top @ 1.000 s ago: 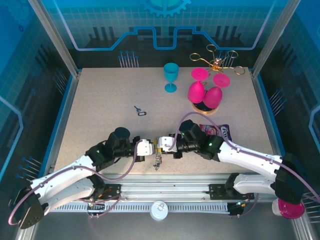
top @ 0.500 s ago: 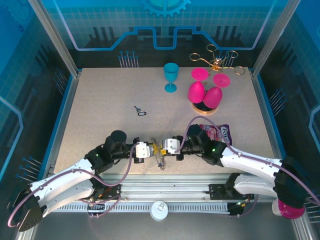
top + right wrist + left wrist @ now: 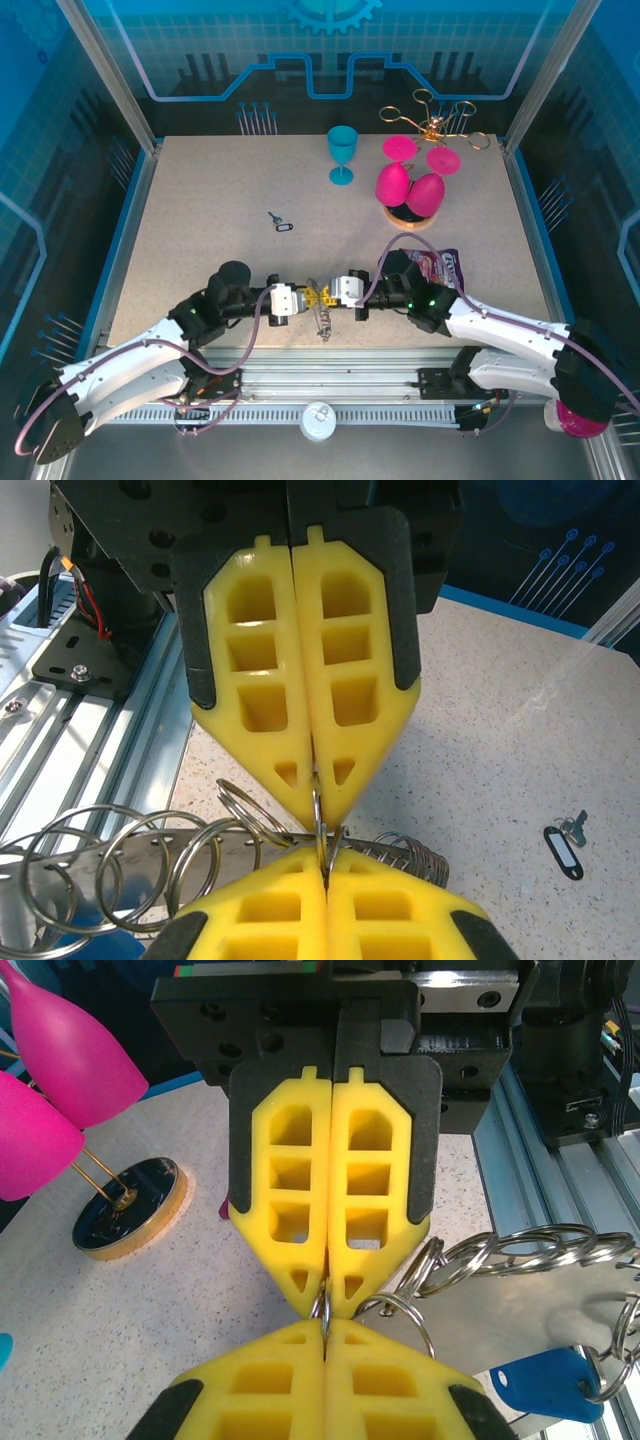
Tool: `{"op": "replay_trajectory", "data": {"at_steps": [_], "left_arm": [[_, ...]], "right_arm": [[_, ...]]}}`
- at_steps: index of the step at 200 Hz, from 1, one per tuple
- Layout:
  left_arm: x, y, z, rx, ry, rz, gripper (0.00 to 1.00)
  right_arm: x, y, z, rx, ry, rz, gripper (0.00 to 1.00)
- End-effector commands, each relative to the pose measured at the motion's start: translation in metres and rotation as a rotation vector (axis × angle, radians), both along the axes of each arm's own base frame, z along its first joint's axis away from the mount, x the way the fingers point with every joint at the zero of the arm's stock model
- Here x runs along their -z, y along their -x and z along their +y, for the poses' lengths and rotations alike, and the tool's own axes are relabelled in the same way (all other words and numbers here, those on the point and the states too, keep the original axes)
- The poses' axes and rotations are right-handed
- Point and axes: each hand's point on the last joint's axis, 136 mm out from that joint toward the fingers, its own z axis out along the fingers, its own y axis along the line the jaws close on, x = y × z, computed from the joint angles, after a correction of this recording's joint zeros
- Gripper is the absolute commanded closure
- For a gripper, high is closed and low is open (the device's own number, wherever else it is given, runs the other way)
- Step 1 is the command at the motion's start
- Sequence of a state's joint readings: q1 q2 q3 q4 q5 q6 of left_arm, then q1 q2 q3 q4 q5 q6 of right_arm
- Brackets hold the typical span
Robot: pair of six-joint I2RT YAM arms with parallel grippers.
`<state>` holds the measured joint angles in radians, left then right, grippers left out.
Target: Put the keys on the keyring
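- Left claw [image 3: 306, 299], with yellow ribbed fingers: clenched. In the right wrist view the fingers press flat together, and the tips nip one wire ring of the silver-grey linked-ring metal keyring [image 3: 322, 320].
- Right claw [image 3: 332, 294], same yellow fingers: clenched. In the left wrist view its tips nip the same ring from the opposite side.
- The two claws meet tip to tip, touching or very nearly so, well above the near middle of the speckled beige desk [image 3: 200, 220].
- The keyring is held between the two claws. The rest of the chain trails from the pinch toward the near edge of the desk, with its rings overlapping loosely.
- A blue plastic key tag [image 3: 545, 1385] hangs on one of the trailing rings, beside the left claw.
- A small metal key with a dark oval tag [image 3: 281, 223] lies flat on the desk, well apart from both claws, toward the far side and left of centre.
- A teal plastic goblet [image 3: 341, 153] stands upright near the far edge.
- Two pink plastic goblets [image 3: 410, 185] sit tilted over a dark round base with a gold rim [image 3: 412, 216], just right of the teal goblet.
- A gold wire stand with round loops [image 3: 435, 122] sits at the far right corner.
- A purple printed packet [image 3: 440, 263] lies on the desk, partly under the right arm.
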<state>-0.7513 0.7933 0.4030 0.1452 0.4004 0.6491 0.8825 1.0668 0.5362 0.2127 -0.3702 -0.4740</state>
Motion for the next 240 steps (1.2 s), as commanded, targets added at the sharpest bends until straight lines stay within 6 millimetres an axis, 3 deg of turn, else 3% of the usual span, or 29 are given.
{"op": "replay_trajectory", "data": {"at_steps": [1, 79, 112, 133, 145, 157, 186, 240], "left_arm": [[-0.009, -0.003, 0.000, -0.021, 0.020, -0.020, 0.93], [-0.003, -0.005, 0.001, -0.030, -0.046, -0.019, 0.91], [-0.003, -0.005, 0.001, -0.028, -0.055, -0.036, 1.00], [-0.005, -0.006, 0.001, -0.034, -0.057, -0.070, 1.00], [-0.007, -0.007, 0.000, -0.040, -0.058, -0.122, 1.00], [-0.010, -0.007, 0.000, -0.043, -0.062, -0.185, 1.00], [-0.013, -0.009, 0.000, -0.053, -0.085, -0.303, 1.00], [-0.014, -0.011, -0.001, -0.054, -0.104, -0.406, 1.00]], "right_arm": [[-0.016, 0.009, 0.002, -0.050, -0.021, -0.043, 1.00], [-0.013, 0.015, 0.007, -0.076, 0.082, -0.063, 1.00], [-0.017, 0.016, 0.007, -0.079, 0.076, -0.066, 1.00], [-0.016, 0.015, 0.006, -0.064, 0.072, -0.073, 1.00], [-0.012, 0.009, 0.003, -0.030, 0.071, -0.089, 0.80], [-0.006, 0.003, -0.001, 0.013, 0.068, -0.111, 0.72], [0.008, -0.010, -0.013, 0.094, 0.104, -0.122, 0.71], [0.005, -0.011, -0.019, 0.122, 0.094, -0.134, 0.75]]}}
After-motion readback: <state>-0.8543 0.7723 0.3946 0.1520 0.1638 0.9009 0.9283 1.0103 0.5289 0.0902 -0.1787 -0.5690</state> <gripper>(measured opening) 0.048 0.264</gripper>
